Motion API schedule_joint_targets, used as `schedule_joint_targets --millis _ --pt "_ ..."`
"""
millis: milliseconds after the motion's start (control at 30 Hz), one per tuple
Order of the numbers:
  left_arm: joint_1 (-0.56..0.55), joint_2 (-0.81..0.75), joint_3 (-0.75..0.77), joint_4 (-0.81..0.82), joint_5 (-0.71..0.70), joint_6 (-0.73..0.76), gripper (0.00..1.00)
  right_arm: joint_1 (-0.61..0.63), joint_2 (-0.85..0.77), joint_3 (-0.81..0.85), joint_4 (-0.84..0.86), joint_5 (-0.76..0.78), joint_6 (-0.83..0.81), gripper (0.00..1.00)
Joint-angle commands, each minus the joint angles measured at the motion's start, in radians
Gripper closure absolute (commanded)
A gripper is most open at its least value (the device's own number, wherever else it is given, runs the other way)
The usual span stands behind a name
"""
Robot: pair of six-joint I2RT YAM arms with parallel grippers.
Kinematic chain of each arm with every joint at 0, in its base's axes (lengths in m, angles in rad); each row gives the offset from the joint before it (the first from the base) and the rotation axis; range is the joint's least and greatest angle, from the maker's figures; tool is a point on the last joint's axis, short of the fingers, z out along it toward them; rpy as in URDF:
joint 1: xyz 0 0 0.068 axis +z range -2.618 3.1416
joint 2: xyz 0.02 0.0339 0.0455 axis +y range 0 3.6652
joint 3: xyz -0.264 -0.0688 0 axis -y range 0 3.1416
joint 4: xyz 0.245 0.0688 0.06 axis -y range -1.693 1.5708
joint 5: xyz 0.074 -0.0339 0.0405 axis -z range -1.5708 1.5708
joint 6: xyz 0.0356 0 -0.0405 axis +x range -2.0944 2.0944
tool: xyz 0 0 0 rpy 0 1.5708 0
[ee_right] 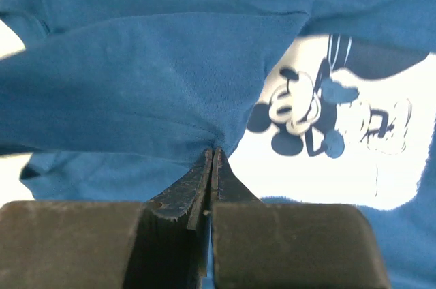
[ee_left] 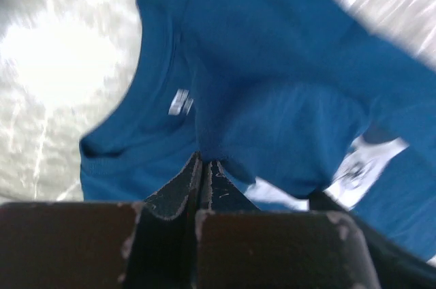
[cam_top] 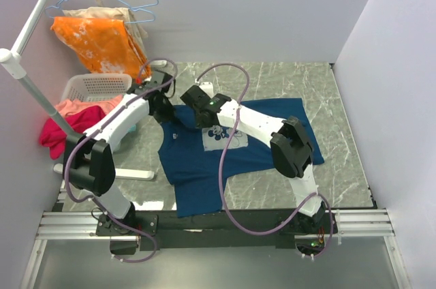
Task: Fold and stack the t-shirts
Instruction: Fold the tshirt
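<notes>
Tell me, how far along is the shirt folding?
Barely started. Nothing looks finished: no folded stack shows. In hand: the left pincer and right pincer are each shut on the navy blue cloth t-shirt with a mouse print, which lies rumpled. Left: completing its folds, then probably the pink and red clothes in the white plastic basket.

Blue mouse-print t-shirt [cam_top: 194, 166] lies spread, collar end bunched upward.

Grey marbled table [cam_top: 340, 166] with a navy t-shirt [cam_top: 194, 166] across its middle, white basket [cam_top: 95, 86] at far left.
</notes>
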Motion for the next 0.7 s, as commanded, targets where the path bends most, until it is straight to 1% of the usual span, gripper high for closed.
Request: schedule_joint_targets --millis 0,167,333,533,567,600,633,667 --pt "-0.053 -0.029 -0.074 -0.035 0.021 -0.042 0.99 0.003 -0.052 -0.011 -0.071 -0.041 0.054 1.0" --pt "-0.104 -0.023 -0.152 -0.029 0.016 -0.094 0.99 0.004 -0.072 -0.048 -0.112 -0.075 0.097 1.0" --pt "-0.125 -0.039 -0.19 -0.032 0.008 -0.122 0.99 0.004 -0.092 -0.102 -0.123 -0.133 0.117 1.0" --pt "-0.15 -0.043 -0.233 -0.02 0.027 -0.14 0.99 0.003 -0.098 -0.15 -0.115 -0.159 0.126 1.0" --pt "-0.155 -0.04 -0.246 -0.016 0.028 -0.143 0.99 0.004 -0.096 -0.154 -0.114 -0.159 0.125 0.98" --pt "-0.155 -0.032 -0.25 -0.013 0.033 -0.143 0.99 0.004 -0.098 -0.157 -0.114 -0.161 0.125 0.93" --pt "-0.156 -0.026 -0.255 -0.009 0.034 -0.146 0.95 0.004 -0.101 -0.16 -0.103 -0.159 0.123 0.82" --pt "-0.156 -0.023 -0.261 -0.008 0.031 -0.149 0.91 0.004 -0.114 -0.171 -0.097 -0.147 0.125 0.75"
